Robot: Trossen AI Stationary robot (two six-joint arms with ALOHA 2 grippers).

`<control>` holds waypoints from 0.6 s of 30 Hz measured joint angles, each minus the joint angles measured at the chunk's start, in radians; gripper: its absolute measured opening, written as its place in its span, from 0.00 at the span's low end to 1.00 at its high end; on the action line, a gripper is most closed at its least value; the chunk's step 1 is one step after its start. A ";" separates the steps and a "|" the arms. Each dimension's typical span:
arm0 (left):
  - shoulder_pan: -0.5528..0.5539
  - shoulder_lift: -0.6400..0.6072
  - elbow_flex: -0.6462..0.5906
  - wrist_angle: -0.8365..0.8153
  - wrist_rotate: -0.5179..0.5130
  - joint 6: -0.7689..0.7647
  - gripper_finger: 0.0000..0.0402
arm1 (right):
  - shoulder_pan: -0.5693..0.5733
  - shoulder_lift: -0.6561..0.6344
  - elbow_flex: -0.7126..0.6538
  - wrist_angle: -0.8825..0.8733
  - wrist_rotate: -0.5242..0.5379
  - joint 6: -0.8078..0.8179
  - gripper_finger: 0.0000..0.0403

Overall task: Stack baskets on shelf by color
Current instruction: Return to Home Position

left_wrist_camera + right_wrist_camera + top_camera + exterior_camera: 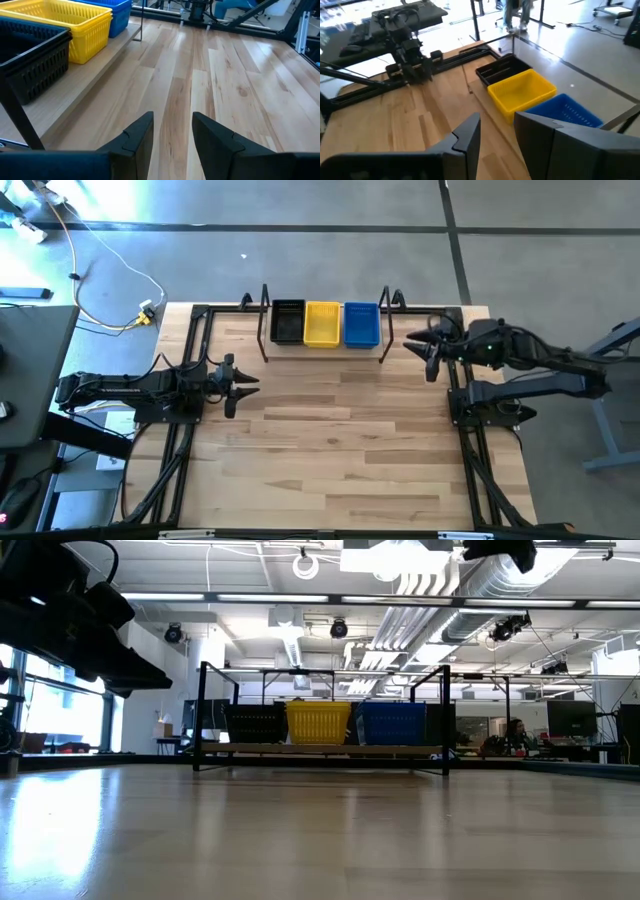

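Observation:
Black baskets (288, 322), yellow baskets (322, 324) and blue baskets (361, 324) stand side by side with their bases on the shelf (325, 345), a light plank between two black wire brackets at the table's far edge. The low view shows them as a black stack (255, 724), a yellow stack (318, 723) and a blue stack (392, 723). My left gripper (244, 385) hovers open at the table's left side, well short of the shelf. My right gripper (425, 348) hovers open just right of the shelf's right bracket. Neither holds anything.
The slatted wooden tabletop (340, 440) spreads bare between the arms and toward the near edge. Black frame rails (180, 450) run along the table's left and right sides. A yellow cable (110, 320) lies on the floor beyond the far left corner.

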 joint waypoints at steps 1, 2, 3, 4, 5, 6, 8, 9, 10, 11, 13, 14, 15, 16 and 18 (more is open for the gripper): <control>0.000 0.000 0.000 0.000 0.000 0.000 0.31 | 0.000 -0.018 -0.031 0.022 -0.011 0.007 0.26; 0.000 0.000 0.000 0.000 0.000 0.000 0.31 | 0.000 -0.034 -0.059 0.040 -0.018 0.012 0.26; 0.000 0.000 0.000 0.000 0.000 0.000 0.31 | 0.000 -0.050 -0.088 0.058 -0.024 0.017 0.26; 0.000 0.000 0.000 0.000 0.000 0.000 0.31 | 0.000 -0.066 -0.115 0.074 -0.030 0.024 0.26; 0.000 0.000 0.000 0.000 0.000 0.000 0.31 | 0.000 -0.080 -0.144 0.092 -0.035 0.027 0.26; 0.000 0.000 0.000 0.000 0.000 0.000 0.31 | 0.000 -0.093 -0.174 0.117 -0.038 0.033 0.26; 0.000 0.000 0.000 0.000 0.000 0.000 0.31 | 0.000 -0.120 -0.236 0.180 -0.040 0.044 0.26; 0.000 0.000 0.000 0.000 0.000 0.000 0.31 | 0.000 -0.134 -0.268 0.208 -0.041 0.049 0.26; 0.000 0.000 0.000 0.000 0.000 0.000 0.31 | 0.000 -0.147 -0.301 0.235 -0.041 0.050 0.26; 0.000 0.000 0.000 0.000 0.000 0.000 0.31 | 0.000 -0.161 -0.336 0.267 -0.041 0.050 0.26; 0.000 0.000 0.000 0.000 0.000 0.000 0.31 | 0.000 -0.187 -0.403 0.322 -0.041 0.050 0.26; 0.000 0.000 0.000 0.000 0.000 0.000 0.31 | 0.000 -0.201 -0.436 0.347 -0.041 0.050 0.26; 0.000 0.000 0.000 0.000 0.000 0.000 0.31 | 0.000 -0.214 -0.466 0.370 -0.043 0.053 0.26; 0.000 0.000 0.000 0.000 0.000 0.000 0.31 | 0.000 -0.230 -0.498 0.393 -0.047 0.058 0.26; 0.000 0.000 0.000 0.000 0.000 0.000 0.31 | 0.000 -0.260 -0.555 0.431 -0.053 0.074 0.26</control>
